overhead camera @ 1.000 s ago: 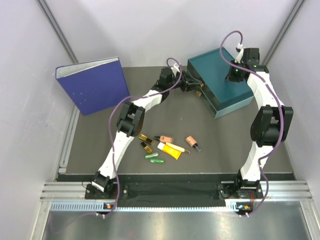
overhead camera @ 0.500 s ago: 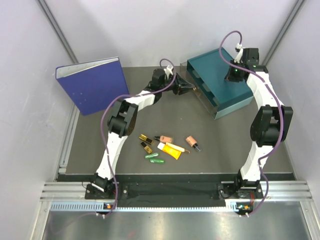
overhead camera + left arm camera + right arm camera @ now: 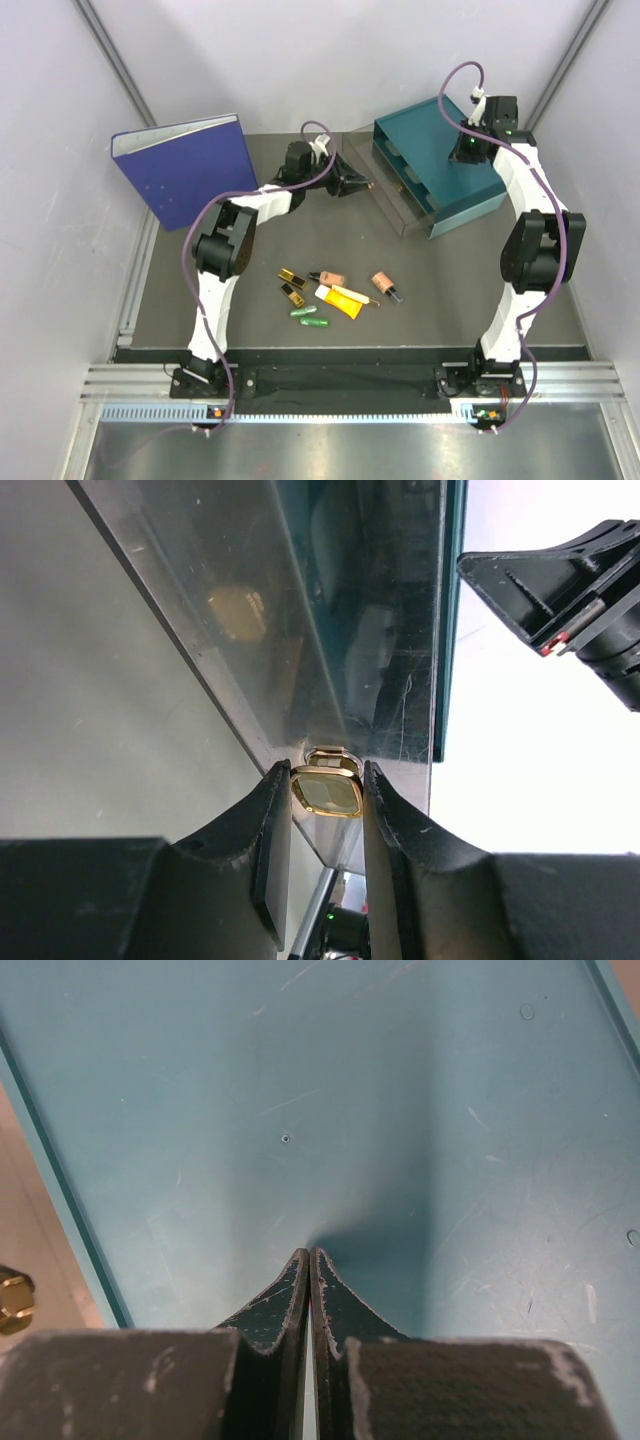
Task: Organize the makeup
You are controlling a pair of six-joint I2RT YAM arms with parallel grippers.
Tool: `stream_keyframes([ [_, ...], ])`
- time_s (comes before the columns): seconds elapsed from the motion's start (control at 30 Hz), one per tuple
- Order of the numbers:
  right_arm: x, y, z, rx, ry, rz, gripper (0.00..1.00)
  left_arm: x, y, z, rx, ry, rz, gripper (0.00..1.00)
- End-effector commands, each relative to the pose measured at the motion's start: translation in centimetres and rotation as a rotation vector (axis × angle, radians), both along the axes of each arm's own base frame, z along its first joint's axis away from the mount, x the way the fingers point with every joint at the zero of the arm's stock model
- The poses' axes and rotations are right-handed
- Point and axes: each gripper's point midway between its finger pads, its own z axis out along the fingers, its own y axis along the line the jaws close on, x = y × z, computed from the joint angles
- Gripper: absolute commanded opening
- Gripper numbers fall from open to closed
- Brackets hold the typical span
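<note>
Left gripper [image 3: 327, 780] pinching the gold drawer knob [image 3: 326, 796]; right gripper [image 3: 309, 1260] closed, tips on the teal box [image 3: 350, 1110].
Makeup [image 3: 335, 293] lies well nearer the robot's bases than both: light, rigid, smooth, likely to roll; pinch each piece mid-body.

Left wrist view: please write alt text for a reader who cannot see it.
The left hand pinches the small gold knob of a clear drawer between its two dark fingers. The edge of the teal box runs behind it.
</note>
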Motion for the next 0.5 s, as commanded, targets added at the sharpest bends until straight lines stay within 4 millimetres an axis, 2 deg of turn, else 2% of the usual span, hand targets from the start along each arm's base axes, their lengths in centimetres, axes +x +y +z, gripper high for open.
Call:
stream_keyframes([
  [0.0,-1.4,0.7,-3.6,-0.005,0.116,0.02,0.0,-0.8,1.7,1.1,0.087,-0.095,-0.001,0.0],
  [0.23,-1.6,0.8,-3.7,-0.001,0.119,0.022,0.0,-2.5,2.8,-0.9,0.161,-0.074,-0.023,0.0],
  [0.27,-1.6,0.8,-3.8,0.0,0.122,0.023,0.0,-2.6,2.8,-0.9,0.163,-0.075,-0.028,0.08],
  [0.3,-1.7,0.8,-3.9,0.003,0.127,0.025,0.0,-2.7,2.9,-1.2,0.167,-0.066,-0.031,0.22],
  [0.37,-1.8,0.9,-3.9,0.004,0.128,0.026,0.0,-2.7,2.9,-1.3,0.173,-0.071,-0.027,0.36],
  [0.4,-1.9,0.9,-3.9,0.004,0.129,0.029,0.0,-2.7,3.0,-1.3,0.176,-0.074,-0.022,0.52],
  [0.47,-2.0,0.9,-3.8,0.006,0.128,0.029,0.0,-2.6,3.1,-0.6,0.182,-0.101,-0.015,0.62],
])
